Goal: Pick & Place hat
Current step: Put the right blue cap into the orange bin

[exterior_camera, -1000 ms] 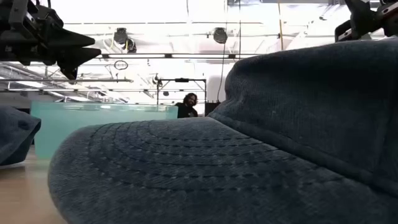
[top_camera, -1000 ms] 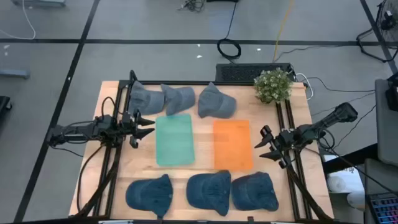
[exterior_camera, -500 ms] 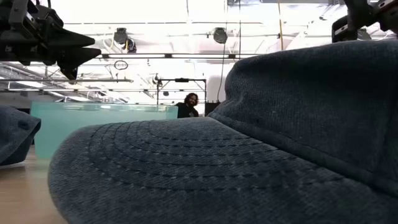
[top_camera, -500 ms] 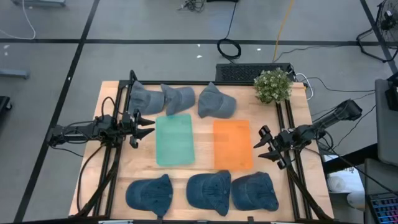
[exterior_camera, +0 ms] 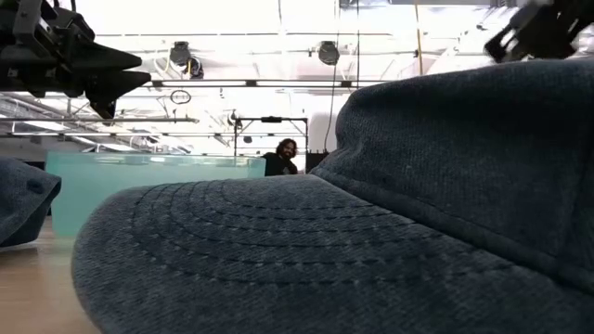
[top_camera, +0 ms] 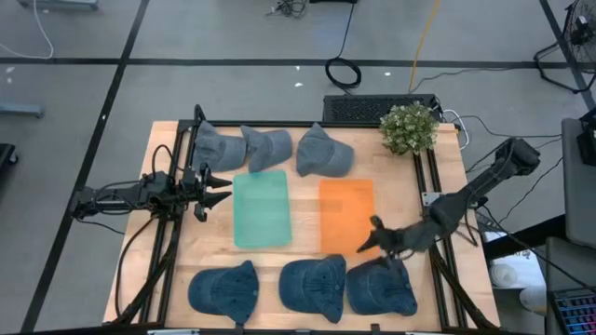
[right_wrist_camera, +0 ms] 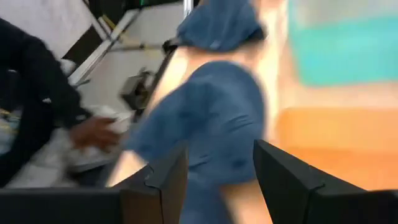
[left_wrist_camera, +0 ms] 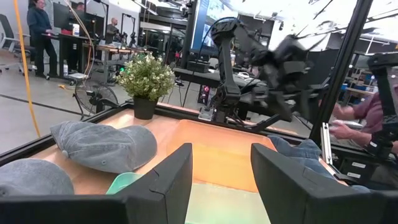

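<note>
Swung inward since earlier: right gripper [top_camera: 377, 237], fingers apart, empty, probably just above nearest denim hat [top_camera: 380, 287], right arm closer.

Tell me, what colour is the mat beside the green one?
Orange, clearest in the high view.

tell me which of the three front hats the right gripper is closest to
The hat at the right end of the front row. The right gripper, fingers open, hovers just above its rim; the middle hat and left hat lie farther off.
</note>
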